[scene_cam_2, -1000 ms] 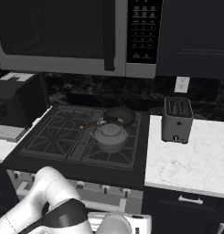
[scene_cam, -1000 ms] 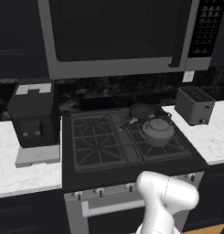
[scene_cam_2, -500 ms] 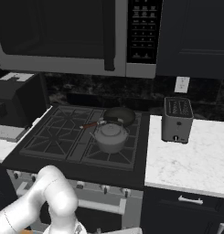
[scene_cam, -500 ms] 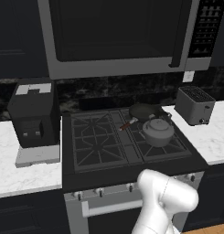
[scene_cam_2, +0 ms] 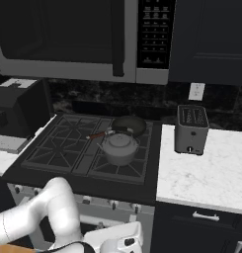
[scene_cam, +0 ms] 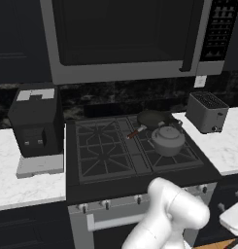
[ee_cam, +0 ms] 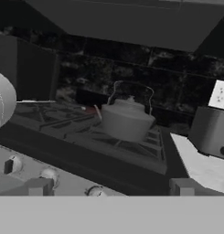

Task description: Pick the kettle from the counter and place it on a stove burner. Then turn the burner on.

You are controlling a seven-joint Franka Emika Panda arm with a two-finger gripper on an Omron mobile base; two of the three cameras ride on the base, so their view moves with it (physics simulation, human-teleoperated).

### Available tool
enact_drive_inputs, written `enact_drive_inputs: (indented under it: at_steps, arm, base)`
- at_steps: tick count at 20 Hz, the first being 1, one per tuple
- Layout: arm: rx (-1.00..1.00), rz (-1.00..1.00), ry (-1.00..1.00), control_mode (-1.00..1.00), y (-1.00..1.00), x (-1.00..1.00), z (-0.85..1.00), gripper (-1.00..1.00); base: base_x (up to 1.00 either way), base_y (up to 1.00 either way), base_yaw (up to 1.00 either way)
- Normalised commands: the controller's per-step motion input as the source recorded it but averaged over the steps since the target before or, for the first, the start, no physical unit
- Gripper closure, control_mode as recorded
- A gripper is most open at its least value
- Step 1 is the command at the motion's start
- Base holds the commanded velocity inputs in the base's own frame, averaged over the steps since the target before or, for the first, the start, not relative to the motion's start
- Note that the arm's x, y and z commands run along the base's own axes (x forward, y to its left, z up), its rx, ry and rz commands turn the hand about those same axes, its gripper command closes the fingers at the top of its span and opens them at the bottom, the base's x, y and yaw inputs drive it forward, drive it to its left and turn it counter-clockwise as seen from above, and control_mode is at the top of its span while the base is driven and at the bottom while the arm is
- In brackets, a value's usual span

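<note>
Kettle (scene_cam: 167,140) is already sitting on the front-right stove burner (scene_cam: 175,154), right of centre in the left base view, just in front of the frying pan (scene_cam: 156,118), so the placing looks done. My end effector (ee_cam: 111,187) is hanging low at the stove front, tips spread wide, gripping nothing, looking up across the knobs (ee_cam: 96,193) at the kettle. I'm judging what's left: reaching a knob and turning the burner on. Worktop (scene_cam_2: 206,170) with toaster (scene_cam_2: 191,129) sits right.

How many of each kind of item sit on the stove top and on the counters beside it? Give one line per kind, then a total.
Kettle: 1
Frying pan: 1
Toaster: 1
Coffee machine: 1
Total: 4
</note>
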Motion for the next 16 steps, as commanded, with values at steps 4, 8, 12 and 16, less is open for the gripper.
enact_drive_inputs:
  at_steps: [4,8,12,16]
  arm:
    - [0.00,0.00,-0.01,-1.00,0.02,0.27,-0.05,-1.00]
    - [0.05,-0.06,0.00,-1.00,-0.14,0.26,-0.23,-1.00]
    - [0.07,-0.04,0.01,-1.00,-0.33,0.08,-0.09,-1.00]
    - [0.10,-0.01,0.02,-1.00,-0.44,0.01,-0.26,-1.00]
  base:
    - [0.00,0.00,0.00]
    - [0.00,0.00,0.00]
    - [0.00,0.00,0.00]
    - [0.00,0.00,0.00]
